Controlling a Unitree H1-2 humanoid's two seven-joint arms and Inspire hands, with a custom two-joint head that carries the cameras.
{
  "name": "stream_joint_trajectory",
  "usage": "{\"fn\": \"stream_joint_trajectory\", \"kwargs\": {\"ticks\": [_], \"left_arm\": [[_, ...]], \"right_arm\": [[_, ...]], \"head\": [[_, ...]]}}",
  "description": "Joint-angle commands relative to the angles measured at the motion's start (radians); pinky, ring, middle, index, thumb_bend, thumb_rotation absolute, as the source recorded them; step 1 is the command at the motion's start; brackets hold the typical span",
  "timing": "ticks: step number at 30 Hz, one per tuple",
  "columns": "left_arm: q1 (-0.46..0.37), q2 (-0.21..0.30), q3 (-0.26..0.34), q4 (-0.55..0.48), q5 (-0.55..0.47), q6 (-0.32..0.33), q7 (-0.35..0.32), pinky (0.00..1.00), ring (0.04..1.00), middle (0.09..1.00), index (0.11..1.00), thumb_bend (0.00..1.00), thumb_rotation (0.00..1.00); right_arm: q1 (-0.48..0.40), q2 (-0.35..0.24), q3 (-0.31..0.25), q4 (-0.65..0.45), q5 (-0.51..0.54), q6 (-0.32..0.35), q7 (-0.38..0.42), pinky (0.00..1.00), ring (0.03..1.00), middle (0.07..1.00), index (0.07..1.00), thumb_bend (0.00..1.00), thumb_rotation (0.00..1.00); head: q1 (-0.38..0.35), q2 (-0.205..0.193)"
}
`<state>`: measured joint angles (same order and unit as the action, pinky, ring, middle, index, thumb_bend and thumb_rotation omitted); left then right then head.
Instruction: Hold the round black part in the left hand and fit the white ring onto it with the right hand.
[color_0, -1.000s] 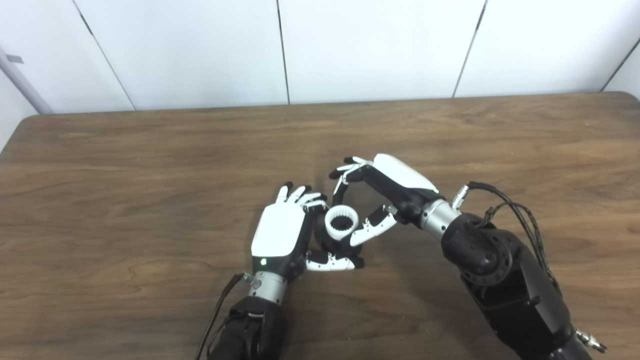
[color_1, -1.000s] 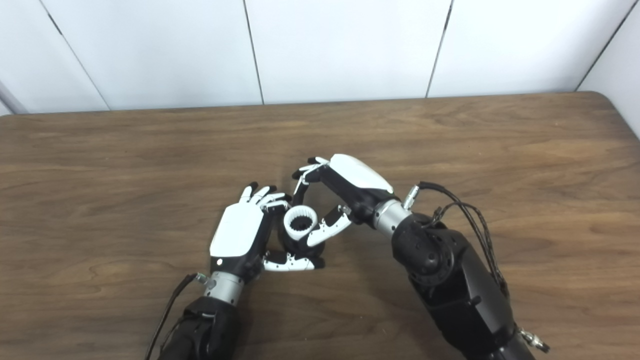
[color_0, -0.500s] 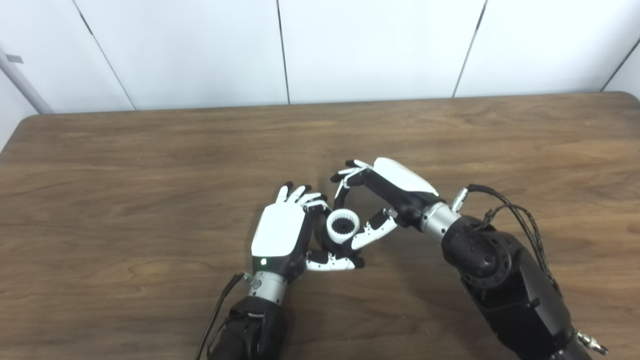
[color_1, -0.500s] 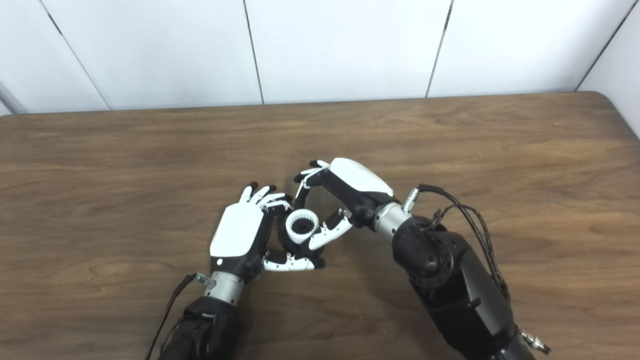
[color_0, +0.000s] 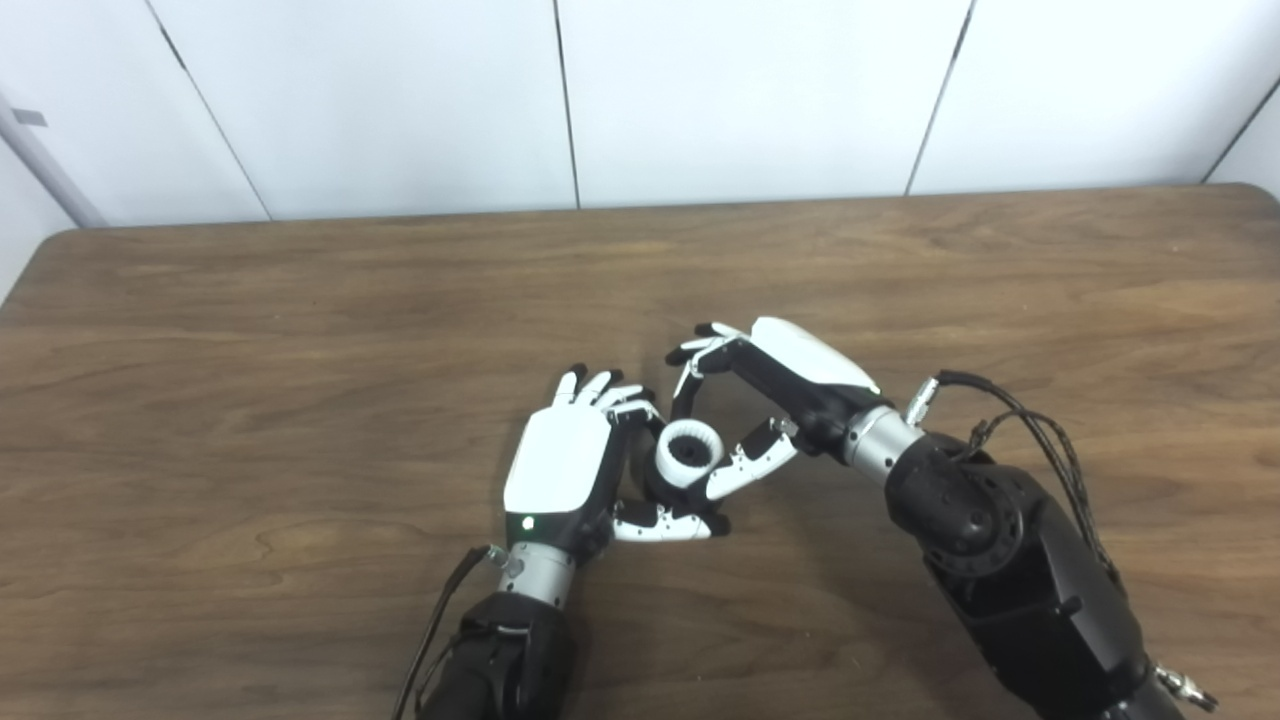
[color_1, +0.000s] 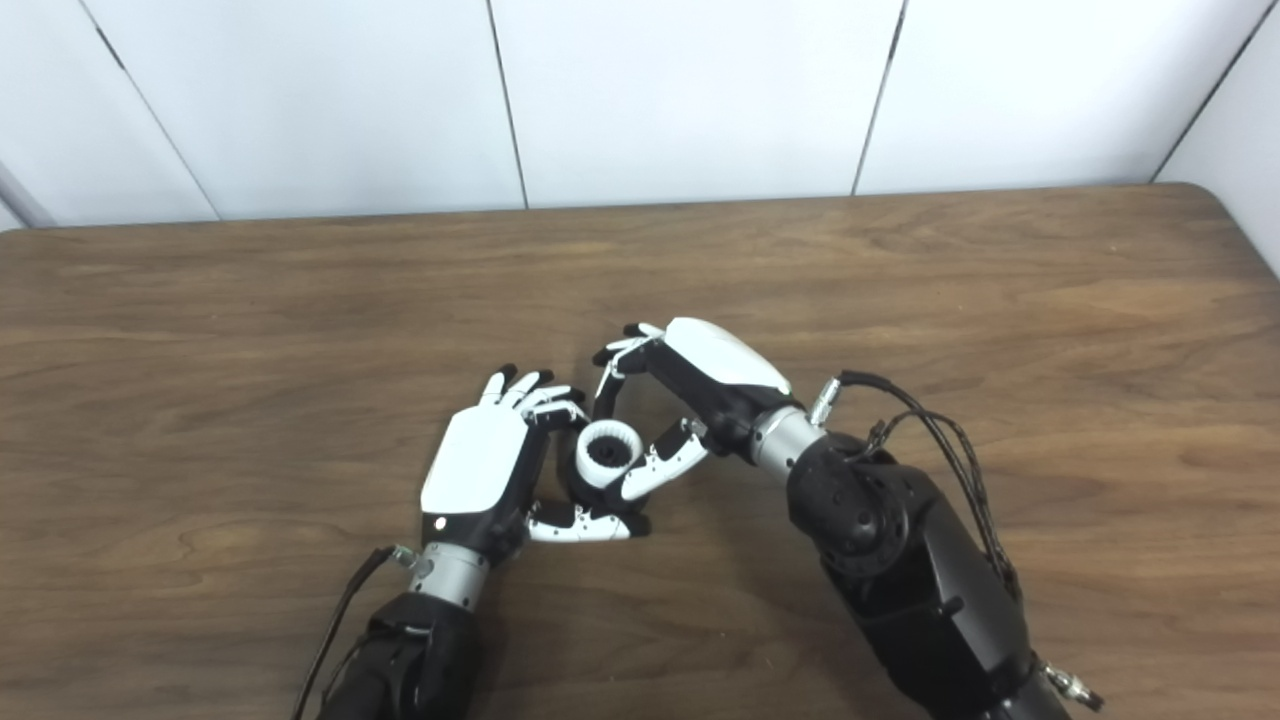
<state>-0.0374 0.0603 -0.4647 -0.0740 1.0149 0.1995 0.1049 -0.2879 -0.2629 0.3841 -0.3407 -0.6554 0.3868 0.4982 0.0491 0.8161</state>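
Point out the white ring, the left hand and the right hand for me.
white ring (color_0: 688, 452), left eye view, on its toothed rim.
left hand (color_0: 560, 472), left eye view, on its white back shell.
right hand (color_1: 722, 372), right eye view, on its white back shell.

Left hand (color_0: 565, 470) grips round black part (color_0: 668, 487); right hand (color_0: 765, 400) holds white ring (color_0: 688, 453) on it.

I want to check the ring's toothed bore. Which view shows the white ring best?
Neither by much. The left eye view shows the white ring slightly larger, its dark bore open to the camera, between the left hand and right hand. The right eye view shows the same ring from nearly the same angle; teeth are blurred in both.
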Motion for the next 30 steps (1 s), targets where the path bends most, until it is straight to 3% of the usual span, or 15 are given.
{"fn": "stream_joint_trajectory", "kwargs": {"ticks": [1,5,6,7,9,30], "left_arm": [[0.003,0.002,-0.005,0.006,0.009,0.014,-0.024,1.0,0.908,0.794,0.484,0.52,0.06],[0.005,0.002,-0.007,0.008,0.011,0.014,-0.021,1.0,0.908,0.795,0.484,0.52,0.06],[0.005,0.003,-0.008,0.008,0.012,0.014,-0.022,1.0,0.908,0.796,0.484,0.52,0.06],[0.006,0.003,-0.008,0.008,0.012,0.014,-0.023,1.0,0.908,0.796,0.484,0.52,0.06],[0.006,0.004,-0.01,0.007,0.013,0.015,-0.025,1.0,0.909,0.796,0.484,0.52,0.06],[0.003,0.002,-0.006,0.013,0.007,0.014,-0.02,1.0,0.906,0.794,0.484,0.52,0.06]], "right_arm": [[-0.021,-0.003,-0.01,-0.009,-0.003,-0.034,-0.028,0.92,0.955,0.84,0.487,0.52,0.14],[-0.024,-0.008,-0.004,-0.014,-0.014,-0.029,-0.024,0.92,0.959,0.842,0.492,0.52,0.15],[-0.024,-0.008,-0.005,-0.015,-0.014,-0.028,-0.023,0.91,0.959,0.841,0.546,0.72,0.21],[-0.024,-0.007,-0.007,-0.015,-0.012,-0.028,-0.024,0.91,0.96,0.841,0.582,0.86,0.26],[-0.024,-0.006,-0.01,-0.015,-0.007,-0.03,-0.025,0.93,0.963,0.842,0.602,0.97,0.32],[-0.031,-0.018,-0.024,-0.019,-0.01,-0.036,-0.03,0.91,0.967,0.855,0.632,1.0,0.28]], "head": [[0.001,0.001],[0.0,-0.005],[0.0,-0.005],[0.0,-0.005],[0.0,-0.005],[-0.013,-0.016]]}}
